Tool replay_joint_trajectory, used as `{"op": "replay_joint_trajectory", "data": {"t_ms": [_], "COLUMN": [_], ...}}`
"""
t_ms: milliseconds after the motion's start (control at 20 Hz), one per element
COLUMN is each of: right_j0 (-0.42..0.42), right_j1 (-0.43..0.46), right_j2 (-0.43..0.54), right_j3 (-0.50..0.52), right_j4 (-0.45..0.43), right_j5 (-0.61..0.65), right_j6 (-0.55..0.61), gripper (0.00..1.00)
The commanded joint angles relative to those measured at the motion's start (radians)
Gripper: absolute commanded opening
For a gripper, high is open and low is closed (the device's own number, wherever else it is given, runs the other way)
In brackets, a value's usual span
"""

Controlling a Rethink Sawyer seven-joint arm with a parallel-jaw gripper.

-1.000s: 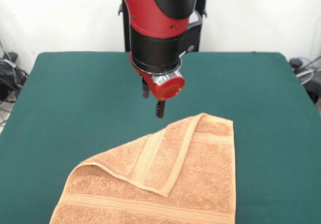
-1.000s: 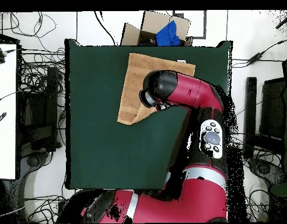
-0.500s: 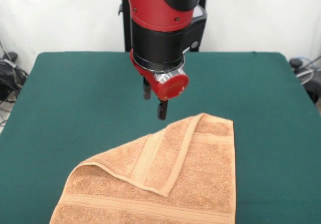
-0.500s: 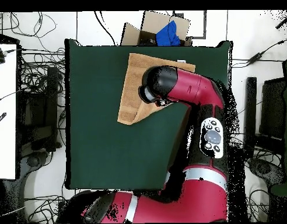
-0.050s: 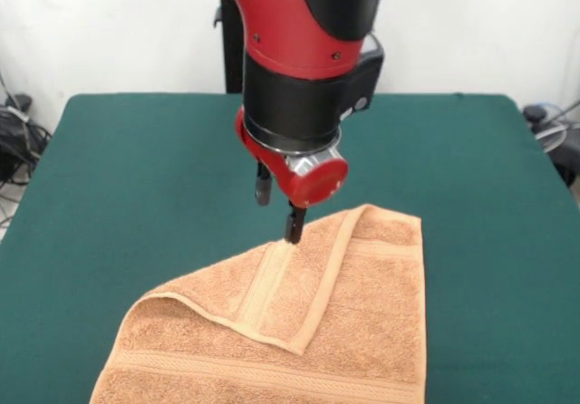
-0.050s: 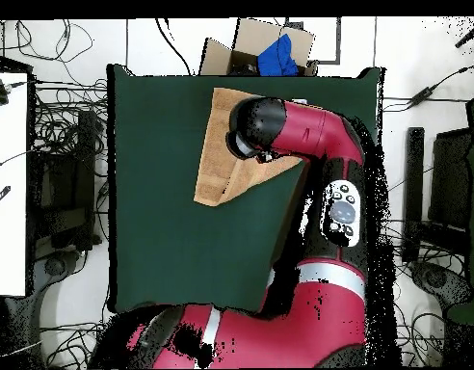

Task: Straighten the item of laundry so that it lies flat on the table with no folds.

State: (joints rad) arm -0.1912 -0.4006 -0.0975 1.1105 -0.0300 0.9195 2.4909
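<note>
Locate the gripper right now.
In the front view the gripper hangs over the folded towel's far slanted edge, one fingertip at the woven band. In the overhead view the arm's wrist hides it, above the towel at the table's top edge.

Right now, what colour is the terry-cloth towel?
Orange-tan terry-cloth towel, with woven border bands; clearest in the front view.

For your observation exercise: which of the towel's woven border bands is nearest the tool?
The band on the folded-over flap, running up to the tool; the others lie farther off.
</note>
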Motion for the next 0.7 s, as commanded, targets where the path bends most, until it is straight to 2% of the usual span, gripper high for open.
{"op": "replay_joint_trajectory", "data": {"t_ms": [50,350,700], "right_j0": [0.038,0.022,0.046], "right_j1": [0.106,0.146,0.18], "right_j2": [0.094,0.135,0.1], "right_j3": [-0.113,-0.18,-0.249], "right_j4": [-0.097,-0.147,-0.199], "right_j5": [0.162,0.21,0.231], "right_j6": [-0.193,-0.318,-0.296], "gripper": [1.0,1.0,1.0]}}
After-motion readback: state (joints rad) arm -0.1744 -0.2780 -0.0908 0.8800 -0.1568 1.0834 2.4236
